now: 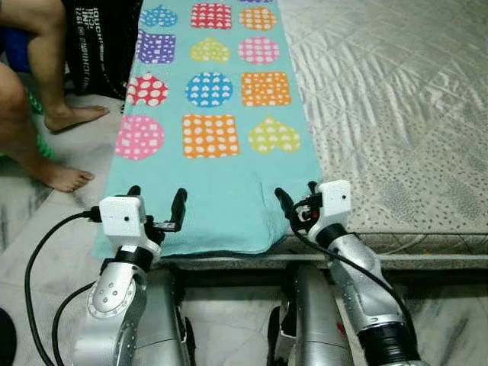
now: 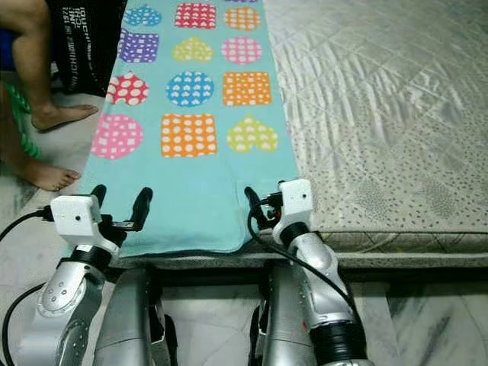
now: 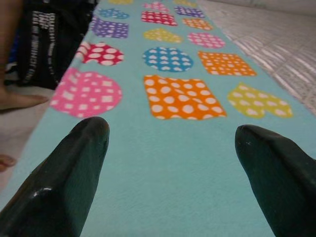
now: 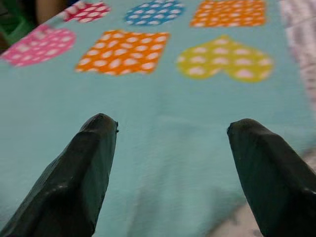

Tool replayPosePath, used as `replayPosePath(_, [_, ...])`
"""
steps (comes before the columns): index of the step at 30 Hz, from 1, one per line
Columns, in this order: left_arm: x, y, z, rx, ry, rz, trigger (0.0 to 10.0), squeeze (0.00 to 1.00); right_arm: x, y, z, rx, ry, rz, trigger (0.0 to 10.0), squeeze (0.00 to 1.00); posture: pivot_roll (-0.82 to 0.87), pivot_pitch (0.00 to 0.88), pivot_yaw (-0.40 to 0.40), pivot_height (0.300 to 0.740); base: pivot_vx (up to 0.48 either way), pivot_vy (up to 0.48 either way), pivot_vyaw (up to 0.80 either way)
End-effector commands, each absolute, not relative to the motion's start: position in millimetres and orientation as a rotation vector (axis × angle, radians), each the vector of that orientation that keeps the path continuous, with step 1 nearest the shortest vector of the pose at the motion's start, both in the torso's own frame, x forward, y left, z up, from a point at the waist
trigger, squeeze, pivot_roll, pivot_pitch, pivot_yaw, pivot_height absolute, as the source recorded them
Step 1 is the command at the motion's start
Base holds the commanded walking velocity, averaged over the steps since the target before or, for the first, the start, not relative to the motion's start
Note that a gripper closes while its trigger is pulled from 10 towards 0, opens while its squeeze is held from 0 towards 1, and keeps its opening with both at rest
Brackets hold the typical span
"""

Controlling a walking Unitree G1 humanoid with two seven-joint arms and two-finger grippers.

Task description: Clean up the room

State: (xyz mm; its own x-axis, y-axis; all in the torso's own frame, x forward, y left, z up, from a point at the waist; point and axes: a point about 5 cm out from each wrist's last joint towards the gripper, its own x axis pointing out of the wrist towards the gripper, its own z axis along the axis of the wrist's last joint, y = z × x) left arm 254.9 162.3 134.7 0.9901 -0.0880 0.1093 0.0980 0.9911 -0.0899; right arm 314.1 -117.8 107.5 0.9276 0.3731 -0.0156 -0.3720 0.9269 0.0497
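Turquoise terry cloth makes up the towel (image 1: 221, 191), printed with three columns of polka-dotted shapes in pink, red, purple, blue, orange and yellow: circles, squares and hearts. It lies flat along the left edge of the mattress (image 1: 396, 114), a pale quilted surface with a fine speckled pattern. The towel's long axis runs from near to far, straight away from the robot, and its near short edge hangs slightly over the mattress front. Its left long edge runs along the mattress side, above the marbled floor (image 1: 30, 206).

Both grippers sit at that near edge. The left gripper (image 1: 156, 204) is at the near left corner of the towel, its two black fingers (image 3: 74, 168) spread wide with the cloth lying between and beyond them, nothing held. The right gripper (image 1: 293, 200) is at the near right corner, close to where the towel's right edge meets the bare mattress; its fingers (image 4: 84, 168) are likewise spread wide and hold nothing, the plain turquoise band of the towel showing between them.

At the far left, a person's bare legs and feet (image 1: 69, 114) rest on the floor beside a black bag (image 1: 99, 46) with white lettering.
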Motion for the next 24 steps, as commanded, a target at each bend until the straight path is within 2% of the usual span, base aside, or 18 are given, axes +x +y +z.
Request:
replayPosePath(1, [252.0,163.6,129.6,-0.086,-0.080,-0.086,10.0,0.00,312.5,-120.0,105.3,0.045,0.031,0.388,10.0,0.00,0.12,0.274,-0.022,0.549,0.000,0.000,0.00])
replayPosePath(7, [251.4,164.2,130.5,-0.081,-0.082,-0.078,10.0,0.00,310.8,-112.3,103.8,0.003,0.033,0.469,10.0,0.00,0.12,0.275,-0.023,0.549,0.000,0.000,0.00])
replayPosePath(15, [250.1,168.3,134.8,-0.055,-0.095,-0.071,10.0,0.00,310.2,-84.1,111.9,-0.014,0.016,0.654,10.0,0.00,0.16,0.281,-0.016,0.549,0.000,0.000,0.00])
replayPosePath(24, [239.1,172.3,138.4,-0.019,-0.090,-0.061,10.0,0.00,322.9,-55.1,108.8,-0.012,0.036,0.586,10.0,0.00,0.23,0.318,-0.014,0.549,0.000,0.000,0.00])
